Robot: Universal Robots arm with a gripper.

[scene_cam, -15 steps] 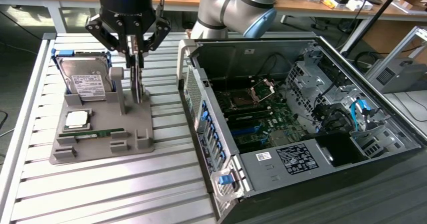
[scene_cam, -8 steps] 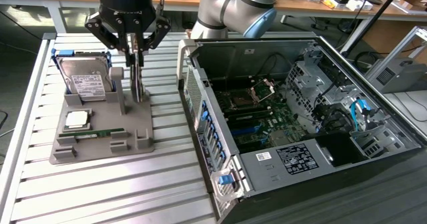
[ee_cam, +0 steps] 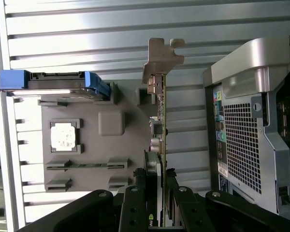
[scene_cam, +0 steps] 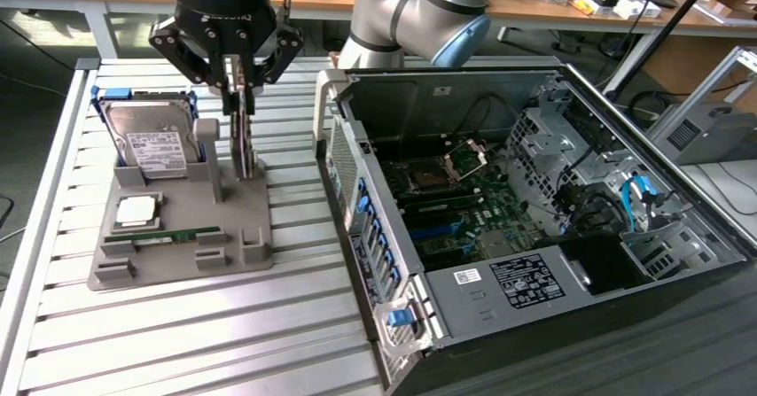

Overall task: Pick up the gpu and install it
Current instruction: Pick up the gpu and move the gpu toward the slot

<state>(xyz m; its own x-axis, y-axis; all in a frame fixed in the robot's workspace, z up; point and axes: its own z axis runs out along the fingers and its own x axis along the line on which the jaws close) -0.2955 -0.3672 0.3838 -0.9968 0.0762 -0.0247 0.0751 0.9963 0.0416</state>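
Observation:
The gpu (scene_cam: 245, 143) is a thin dark card standing on edge at the right side of the grey parts holder (scene_cam: 177, 270). Its lower end is level with the holder's slot; I cannot tell whether it still rests there. My gripper (scene_cam: 240, 104) comes down from above and is shut on the card's upper edge. In the wrist view the gpu (ee_cam: 161, 116) runs away from my gripper (ee_cam: 160, 186), with its silvery bracket (ee_cam: 162, 55) at the far end. The open computer case (scene_cam: 533, 210) lies to the exterior view's right of the holder.
The holder also carries a hard drive (scene_cam: 154, 135) in a blue caddy, a processor chip (scene_cam: 136, 210) and a green memory stick (scene_cam: 166, 235). The case's perforated rear wall (ee_cam: 244, 140) stands close beside the card. Everything sits on a slatted metal table (scene_cam: 237, 343).

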